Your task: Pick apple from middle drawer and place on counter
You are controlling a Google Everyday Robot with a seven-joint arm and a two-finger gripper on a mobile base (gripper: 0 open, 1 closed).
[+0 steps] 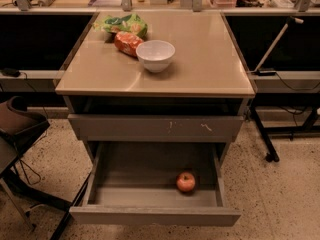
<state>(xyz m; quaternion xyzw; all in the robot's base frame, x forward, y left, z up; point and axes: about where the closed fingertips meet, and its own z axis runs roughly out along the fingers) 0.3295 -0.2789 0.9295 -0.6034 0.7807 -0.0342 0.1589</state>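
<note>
Apple [185, 182] lies in open middle drawer [155, 216], right of centre; pincer out of view, mostly open.

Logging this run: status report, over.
Claw out of view. Apple in open middle drawer, front right. Nothing over it; bowl, snack bag on counter.

A white round bowl [155, 55] stands on the counter [205, 59]. A red-orange foil snack bag [127, 42] lies just beside the bowl, on its far left side, and a green crumpled bag [121, 24] lies behind this one. Lower is a grey drawer front with pale scratch marks [155, 127]. The light speckled floor [280, 199] carries a dark brown chair [20, 124] at the left and a black metal table leg [262, 134] at the right
</note>
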